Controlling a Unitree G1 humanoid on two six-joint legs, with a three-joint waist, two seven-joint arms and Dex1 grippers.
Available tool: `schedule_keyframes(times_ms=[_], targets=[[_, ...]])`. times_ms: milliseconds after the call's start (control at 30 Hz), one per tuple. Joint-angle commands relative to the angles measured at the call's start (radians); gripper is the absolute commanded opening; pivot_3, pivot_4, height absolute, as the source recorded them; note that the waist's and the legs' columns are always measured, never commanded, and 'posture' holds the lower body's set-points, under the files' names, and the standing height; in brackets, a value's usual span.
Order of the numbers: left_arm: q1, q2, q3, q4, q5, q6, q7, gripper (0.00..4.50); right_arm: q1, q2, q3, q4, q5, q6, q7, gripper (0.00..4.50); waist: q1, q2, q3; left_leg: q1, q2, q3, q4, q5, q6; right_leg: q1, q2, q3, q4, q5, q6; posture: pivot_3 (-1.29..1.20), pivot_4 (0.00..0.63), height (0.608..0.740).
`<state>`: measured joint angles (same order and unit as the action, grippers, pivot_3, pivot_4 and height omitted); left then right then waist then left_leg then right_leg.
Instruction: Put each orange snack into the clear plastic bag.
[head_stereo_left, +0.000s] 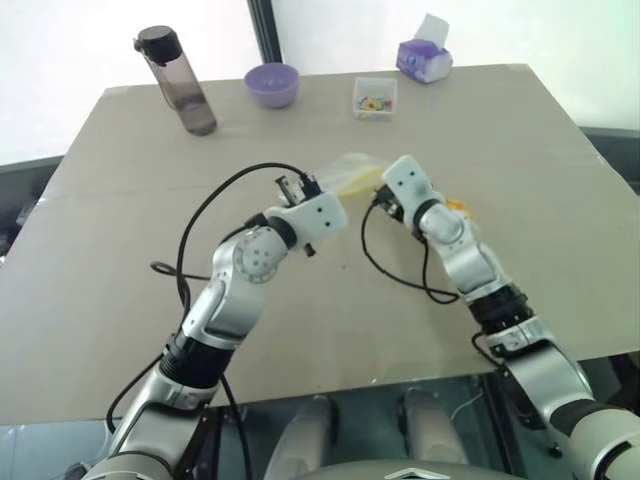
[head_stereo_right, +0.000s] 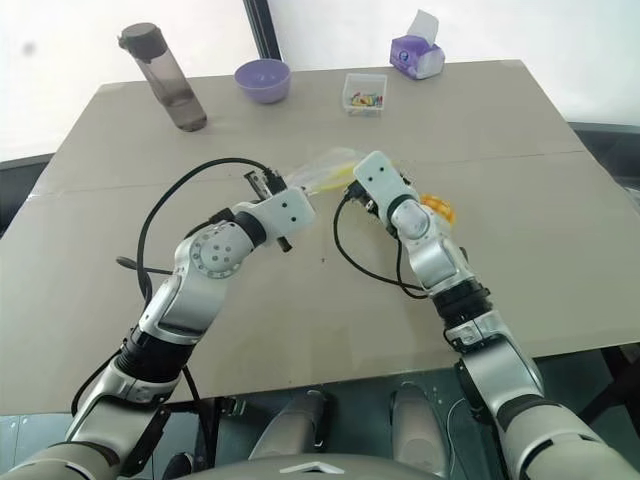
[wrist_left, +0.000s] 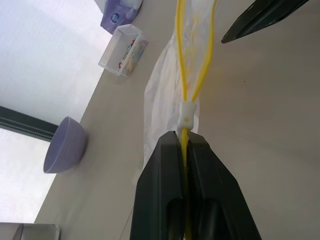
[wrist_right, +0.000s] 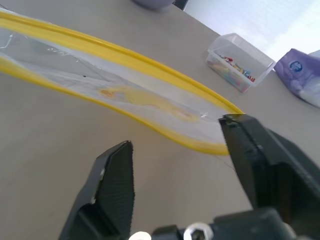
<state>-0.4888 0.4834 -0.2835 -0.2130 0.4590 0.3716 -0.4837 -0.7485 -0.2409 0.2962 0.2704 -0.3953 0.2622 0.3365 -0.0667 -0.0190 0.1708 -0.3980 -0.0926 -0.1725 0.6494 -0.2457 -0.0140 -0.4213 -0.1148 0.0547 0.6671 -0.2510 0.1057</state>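
Observation:
The clear plastic bag (head_stereo_left: 350, 172) hangs just above the middle of the table, between my two grippers. My left gripper (wrist_left: 184, 135) is shut on the end of the bag's yellow seal strip (wrist_left: 186, 75). In the right wrist view my right gripper (wrist_right: 177, 134) stands open, one finger (wrist_right: 117, 180) below the strip and the other (wrist_right: 260, 150) touching the strip's far end. The bag's mouth gapes slightly, and a yellowish blur shows through the plastic (wrist_right: 145, 100). One orange snack (head_stereo_right: 437, 208) lies on the table, just to the right of my right wrist and partly hidden by it.
Along the table's far edge stand a smoky grey bottle (head_stereo_left: 180, 85), a purple bowl (head_stereo_left: 272, 83), a small clear box of colourful bits (head_stereo_left: 375, 97) and a purple tissue pack (head_stereo_left: 424, 60). Black cables loop beside both forearms.

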Motion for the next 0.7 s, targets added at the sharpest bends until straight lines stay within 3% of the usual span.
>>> schedule_keyframes(times_ms=[33, 200, 400, 533, 567, 700], targets=[[-0.006, -0.003, 0.02, -0.01, 0.006, -0.015, 0.017, 0.0, 0.05, -0.025, -0.025, -0.149, 0.034, 0.05, 0.063, 3.81, 0.0, 0.0, 0.0, 0.0, 0.0, 0.0, 0.0, 0.0, 0.0, 0.0, 0.0, 0.0, 0.0, 0.0, 0.0, 0.0, 0.15, 0.74], [-0.004, -0.006, 0.018, 0.001, 0.005, -0.026, 0.023, 0.0, 0.177, -0.012, -0.037, -0.466, 0.084, 0.253, 0.144, 3.81, -0.001, 0.0, 0.0, 0.0, 0.0, 0.0, 0.0, 0.0, 0.0, 0.0, 0.0, 0.0, 0.0, 0.0, 0.0, 0.0, 0.15, 0.74], [0.004, -0.022, 0.031, 0.01, -0.016, -0.054, 0.042, 0.0, 0.188, 0.085, -0.244, -0.565, 0.333, 0.456, 0.172, 3.81, 0.012, 0.0, -0.001, 0.001, 0.0, -0.001, 0.002, 0.0, 0.0, 0.001, 0.0, -0.001, 0.003, 0.0, 0.0, 0.0, 0.15, 0.74], [0.031, -0.018, 0.043, 0.007, -0.037, -0.104, 0.052, 0.0, 0.169, 0.105, -0.29, -0.501, 0.396, 0.459, 0.143, 1.93, 0.016, 0.0, -0.001, 0.001, 0.0, 0.0, 0.002, 0.0, 0.0, 0.001, 0.0, 0.0, 0.003, 0.0, 0.0, 0.0, 0.15, 0.74], [0.039, -0.016, 0.049, 0.005, -0.042, -0.116, 0.056, 0.0, 0.165, 0.11, -0.295, -0.487, 0.41, 0.459, 0.14, 1.73, 0.016, 0.0, -0.001, 0.001, 0.0, 0.0, 0.002, 0.0, 0.0, 0.001, 0.0, 0.0, 0.003, 0.0, 0.0, 0.0, 0.15, 0.74], [0.054, -0.003, 0.057, 0.012, -0.05, -0.186, 0.066, 0.0, 0.151, 0.138, -0.305, -0.448, 0.463, 0.447, 0.124, 0.21, 0.016, 0.0, -0.001, 0.001, 0.0, 0.0, 0.002, 0.0, 0.0, 0.001, 0.0, 0.0, 0.003, 0.0, 0.0, 0.0, 0.15, 0.74]])
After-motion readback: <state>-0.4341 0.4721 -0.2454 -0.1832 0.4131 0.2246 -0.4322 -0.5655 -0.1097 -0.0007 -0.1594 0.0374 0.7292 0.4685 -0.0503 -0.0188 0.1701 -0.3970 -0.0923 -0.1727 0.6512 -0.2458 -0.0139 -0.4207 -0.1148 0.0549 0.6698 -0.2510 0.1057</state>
